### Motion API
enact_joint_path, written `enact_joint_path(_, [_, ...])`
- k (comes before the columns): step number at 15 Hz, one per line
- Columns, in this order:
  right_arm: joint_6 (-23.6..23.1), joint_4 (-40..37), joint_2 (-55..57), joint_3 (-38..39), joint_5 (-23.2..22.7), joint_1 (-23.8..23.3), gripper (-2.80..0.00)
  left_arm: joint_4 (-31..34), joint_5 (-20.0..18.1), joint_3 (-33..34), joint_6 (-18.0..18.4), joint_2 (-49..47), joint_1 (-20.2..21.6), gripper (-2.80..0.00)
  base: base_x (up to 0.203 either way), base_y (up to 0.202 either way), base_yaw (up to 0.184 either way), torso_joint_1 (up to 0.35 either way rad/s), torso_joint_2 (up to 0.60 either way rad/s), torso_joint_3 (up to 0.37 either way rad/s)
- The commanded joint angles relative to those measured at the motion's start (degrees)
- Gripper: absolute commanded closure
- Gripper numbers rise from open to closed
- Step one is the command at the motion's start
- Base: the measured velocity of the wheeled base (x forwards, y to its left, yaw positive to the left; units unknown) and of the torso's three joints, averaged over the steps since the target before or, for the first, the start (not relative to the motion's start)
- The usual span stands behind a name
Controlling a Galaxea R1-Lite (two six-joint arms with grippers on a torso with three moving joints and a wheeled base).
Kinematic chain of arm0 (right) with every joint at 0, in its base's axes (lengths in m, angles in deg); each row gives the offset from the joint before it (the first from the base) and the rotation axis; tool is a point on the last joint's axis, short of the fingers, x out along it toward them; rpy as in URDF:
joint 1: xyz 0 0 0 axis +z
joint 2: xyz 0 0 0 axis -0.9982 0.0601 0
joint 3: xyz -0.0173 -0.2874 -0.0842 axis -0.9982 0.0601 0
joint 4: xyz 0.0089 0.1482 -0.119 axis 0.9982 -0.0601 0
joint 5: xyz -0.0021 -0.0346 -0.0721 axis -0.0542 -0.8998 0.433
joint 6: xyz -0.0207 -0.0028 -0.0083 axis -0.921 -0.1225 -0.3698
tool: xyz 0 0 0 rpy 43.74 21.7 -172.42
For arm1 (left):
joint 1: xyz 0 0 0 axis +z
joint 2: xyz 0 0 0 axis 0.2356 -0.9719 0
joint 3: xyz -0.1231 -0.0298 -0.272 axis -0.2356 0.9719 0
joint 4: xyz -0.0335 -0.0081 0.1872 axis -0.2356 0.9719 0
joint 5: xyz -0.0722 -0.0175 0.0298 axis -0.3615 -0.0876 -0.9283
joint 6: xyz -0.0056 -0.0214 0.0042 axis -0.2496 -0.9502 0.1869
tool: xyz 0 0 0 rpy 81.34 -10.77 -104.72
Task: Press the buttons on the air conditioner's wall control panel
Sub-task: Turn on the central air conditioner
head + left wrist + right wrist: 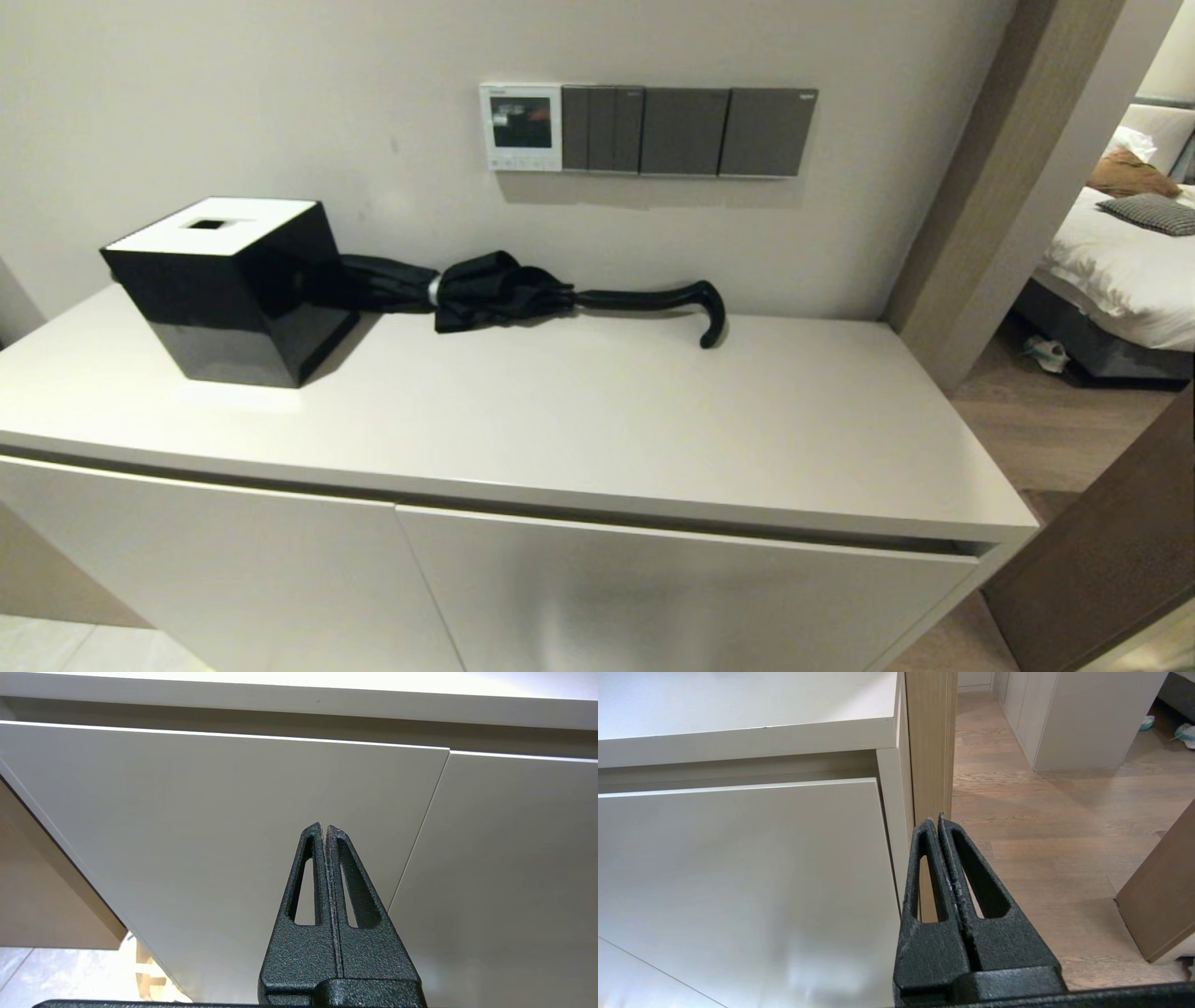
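The wall control panel (521, 126) is a small white-framed thermostat with a dark screen, on the wall above the cabinet. Its row of tiny pale buttons (521, 162) runs along its bottom edge. Neither gripper shows in the head view. My left gripper (324, 828) is shut and empty, low in front of the cabinet doors. My right gripper (936, 821) is shut and empty, low by the cabinet's right front corner and a wooden post. Both are far below the panel.
Dark grey switch plates (689, 131) sit right of the thermostat. On the white cabinet top (579, 420) lie a black tissue box (229, 289) and a folded black umbrella (523, 294) along the wall. A wooden door frame (1008, 187) and bedroom lie to the right.
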Motion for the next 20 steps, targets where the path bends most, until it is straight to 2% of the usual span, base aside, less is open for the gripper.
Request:
enact_joint_path(1, [0.0,0.0,0.1,0.2,0.0,0.0,0.00,0.0,0.0,-0.1,0.0,-0.1,0.0,0.00,0.000,0.000,0.000,0.000,0.00,0.000])
enact_joint_path(16, [0.0,0.0,0.1,0.2,0.0,0.0,0.00,0.0,0.0,0.0,0.0,-0.1,0.0,0.00,0.000,0.000,0.000,0.000,0.00,0.000])
enact_joint_path(20, [0.0,0.0,0.1,0.2,0.0,0.0,0.00,-0.5,-0.2,-1.2,1.0,0.0,0.1,0.00,0.000,0.000,0.000,0.000,0.00,0.000])
